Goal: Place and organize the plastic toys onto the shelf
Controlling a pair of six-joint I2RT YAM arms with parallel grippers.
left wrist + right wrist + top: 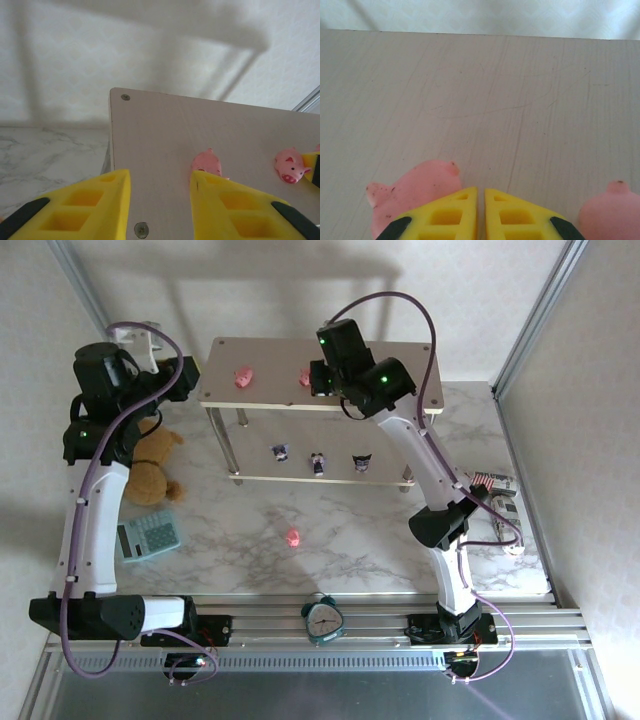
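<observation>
- I find the left pincer (160, 177) spread over the shelf (165, 125) corner.
- The right pincer (481, 194) is pressed together, pink pig (415, 192) just beside it.

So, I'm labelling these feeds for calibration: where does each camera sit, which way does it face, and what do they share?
Top external: above and behind the bases, looking down on the marble table and shelf; both arms show.
Left wrist: at the shelf's left end, facing across its top board; open left tool at bottom.
Right wrist: close over that board, shut right tool between two pink pigs.
Shared: all three show the top board and pink pigs.
</observation>
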